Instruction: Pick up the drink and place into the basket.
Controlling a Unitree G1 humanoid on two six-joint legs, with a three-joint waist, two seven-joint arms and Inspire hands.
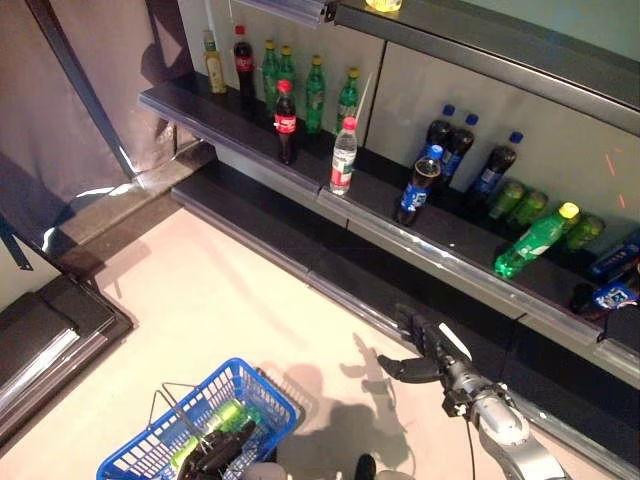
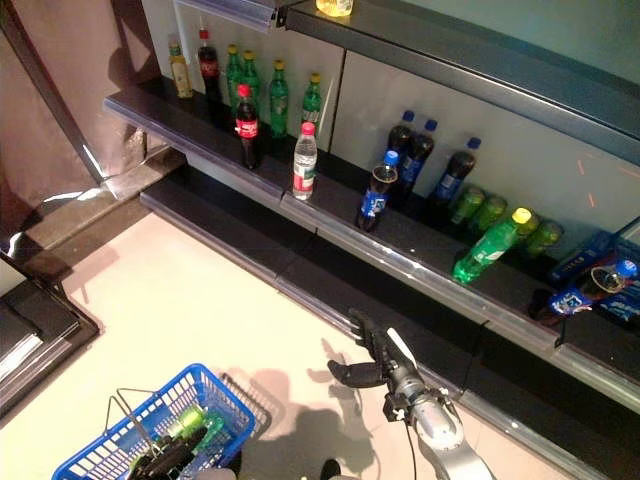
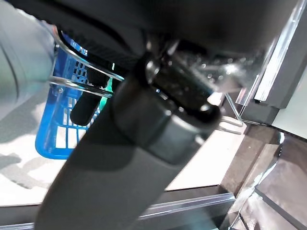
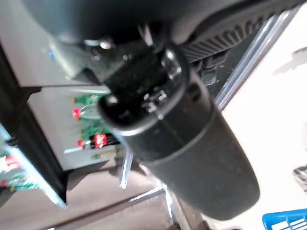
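green drink bottle [image 1: 222,418] lying inside the blue basket [image 1: 255,390] on the pale floor [image 1: 200,300], at the lower left. left hand [image 1: 215,452] dark over the basket's wire handles [image 1: 170,395], fingers buried among wire and bottle, so cannot tell whether curled or straight. right hand [image 1: 425,355] low in front of the shelf [image 1: 450,240], fingers spread and relaxed, thumb out, holding nothing, well apart from the basket. on the shelf: cola bottle [image 1: 286,122] and clear water bottle [image 1: 343,155] upright near the front edge, dark blue-capped bottle [image 1: 417,186] beside them, yellow-capped green bottle [image 1: 535,240] lying tilted further right. more green and dark bottles ranked behind. far right bottles cut off by the edge. wrist views mostly blocked by dark hand bulk.
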